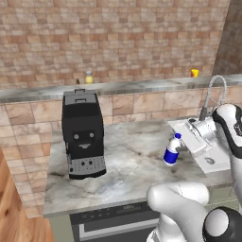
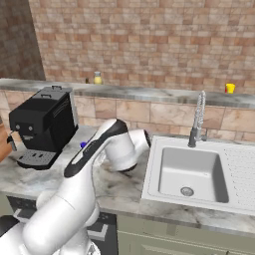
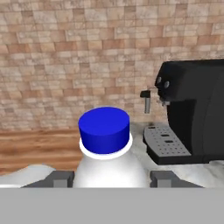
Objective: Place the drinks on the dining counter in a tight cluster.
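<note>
We see gripper (image 3: 111, 177) clamped round small blue-and-white bottle (image 1: 171, 150), fingers (image 3: 59, 178) flanking its body below cap. Bottle tilted above marble counter (image 1: 127, 165), right of coffee machine (image 1: 82, 134), beside sink (image 2: 191, 172). Side grasp presumably holds bottle for carrying to dining counter.

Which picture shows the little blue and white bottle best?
The left base view: the whole bottle is seen, held tilted above the counter in the gripper. The hand view shows just its blue cap and shoulders. In the right base view, the arm hides nearly all of it.
</note>
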